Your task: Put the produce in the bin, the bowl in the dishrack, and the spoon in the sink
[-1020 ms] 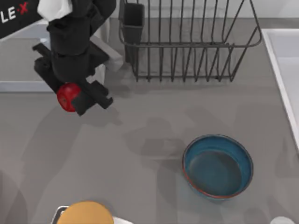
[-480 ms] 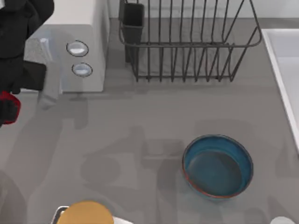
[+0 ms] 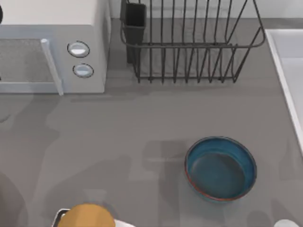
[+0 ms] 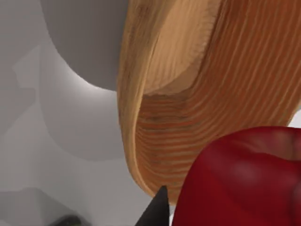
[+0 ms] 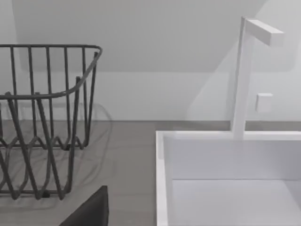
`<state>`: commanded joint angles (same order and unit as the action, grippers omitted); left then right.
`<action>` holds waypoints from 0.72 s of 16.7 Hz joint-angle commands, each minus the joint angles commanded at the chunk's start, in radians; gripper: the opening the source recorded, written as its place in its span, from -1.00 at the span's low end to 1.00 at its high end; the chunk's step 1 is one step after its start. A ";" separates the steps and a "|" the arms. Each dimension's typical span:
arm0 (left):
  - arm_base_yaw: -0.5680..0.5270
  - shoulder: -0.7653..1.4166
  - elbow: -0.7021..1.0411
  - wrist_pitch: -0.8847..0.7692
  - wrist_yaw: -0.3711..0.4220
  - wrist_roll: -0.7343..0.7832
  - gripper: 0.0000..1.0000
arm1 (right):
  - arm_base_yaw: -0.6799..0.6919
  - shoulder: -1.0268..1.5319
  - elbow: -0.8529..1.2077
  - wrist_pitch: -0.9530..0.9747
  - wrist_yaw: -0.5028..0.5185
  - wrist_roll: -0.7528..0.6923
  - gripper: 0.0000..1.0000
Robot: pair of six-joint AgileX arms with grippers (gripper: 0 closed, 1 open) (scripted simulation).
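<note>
Grey matte bench fills the top view, soft shadows pooling across its lower left. At the upper left sits a pale microwave, door handle upright, two round dials stacked on its right panel. At the lower left edge, a rounded tan-orange object pokes into frame; I can't tell what it is.

Moving right along the top edge: the dishrack, dark wire, upright bars, its black rectangular utensil cup at the near-left corner. Below it, right of centre, the bowl stands upright on the bench, well apart from the rack, blue-teal glaze with a thin reddish-brown rim. Along the right edge runs the pale rim of the sink.

Left wrist view now: the produce, glossy red with faint ribs, sits large in the lower right, a black fingertip of the left tool beside it and a curved wooden form with striped grain behind. Whether that tool is clamped on it, I cannot tell.

Right wrist view: rack on the left, white basin with an angular white faucet on the right, pale wall behind. One dark finger of the right tool shows; its state I cannot tell.
</note>
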<state>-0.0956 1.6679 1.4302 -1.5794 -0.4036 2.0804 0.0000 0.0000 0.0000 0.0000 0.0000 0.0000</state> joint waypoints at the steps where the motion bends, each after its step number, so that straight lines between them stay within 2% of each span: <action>1: 0.017 -0.012 -0.012 0.000 -0.005 0.099 -1.00 | 0.000 0.000 0.000 0.000 0.000 0.000 1.00; 6: 0.085 -0.061 -0.065 0.019 -0.015 0.535 -1.00 | 0.000 0.000 0.000 0.000 0.000 0.000 1.00; 12: 0.133 -0.089 -0.108 0.074 0.004 0.894 -1.00 | 0.000 0.000 0.000 0.000 0.000 0.000 1.00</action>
<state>0.0370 1.5790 1.3222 -1.5054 -0.3998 2.9747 0.0000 0.0000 0.0000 0.0000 0.0000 0.0000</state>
